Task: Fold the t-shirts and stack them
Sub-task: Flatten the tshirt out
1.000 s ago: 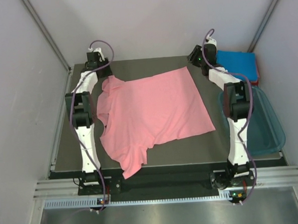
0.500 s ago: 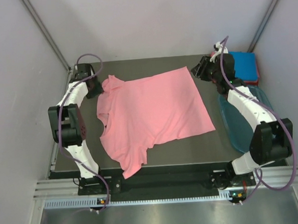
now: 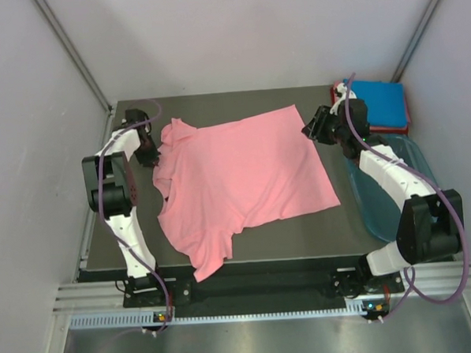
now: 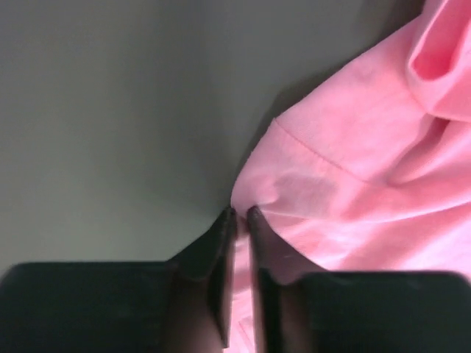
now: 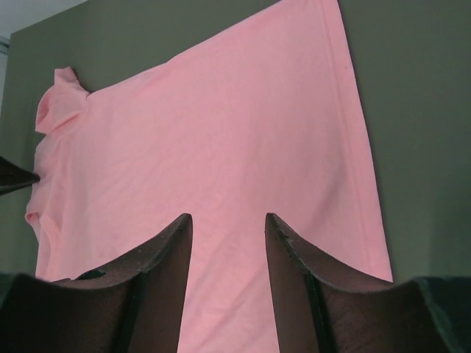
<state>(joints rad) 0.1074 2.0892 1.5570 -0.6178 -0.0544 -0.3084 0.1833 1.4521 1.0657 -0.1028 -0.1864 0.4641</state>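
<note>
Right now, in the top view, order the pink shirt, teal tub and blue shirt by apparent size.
1. pink shirt, spread flat.
2. teal tub, partly hidden by the right arm.
3. blue shirt, folded.

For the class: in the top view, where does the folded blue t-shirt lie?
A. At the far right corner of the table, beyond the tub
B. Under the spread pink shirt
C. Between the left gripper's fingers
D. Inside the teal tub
A: the top view shows the blue t-shirt folded flat at the table's far right corner, beyond the teal tub and not inside it.
</note>
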